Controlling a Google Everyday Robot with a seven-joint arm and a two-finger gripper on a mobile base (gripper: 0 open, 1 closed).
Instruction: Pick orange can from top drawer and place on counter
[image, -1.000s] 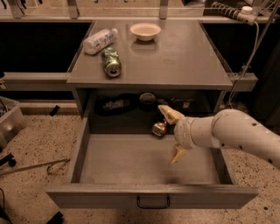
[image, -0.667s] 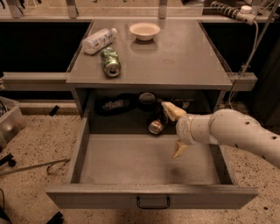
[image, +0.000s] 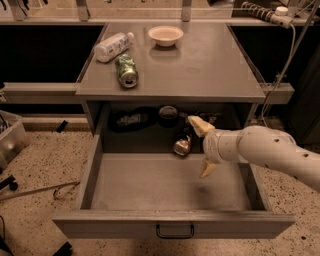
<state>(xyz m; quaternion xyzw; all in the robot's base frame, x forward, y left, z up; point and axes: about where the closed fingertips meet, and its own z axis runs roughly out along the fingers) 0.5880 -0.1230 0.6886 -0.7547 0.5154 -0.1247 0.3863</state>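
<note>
The top drawer (image: 172, 224) is pulled wide open, with its black wire handle on the front panel. The orange can (image: 182, 145) lies on its side at the back of the drawer, its silver end facing forward and its far part in shadow. My gripper (image: 202, 146) is inside the drawer just right of the can, open and holding nothing. One cream finger (image: 198, 125) points toward the back above the can; the other (image: 208, 168) points down at the drawer floor. The white arm comes in from the right. The counter (image: 205, 67) is the grey top above.
On the counter lie a green can (image: 126, 71), a white plastic bottle (image: 112, 46) and a white bowl (image: 165, 35). A dark packet (image: 129, 120) and a dark round object (image: 168, 114) sit at the drawer's shadowed back. A cable (image: 280, 75) hangs at the right.
My gripper has moved a little toward the back of the drawer and farther from the orange can. Its fingers stay spread. The can has rolled a little to the right.
</note>
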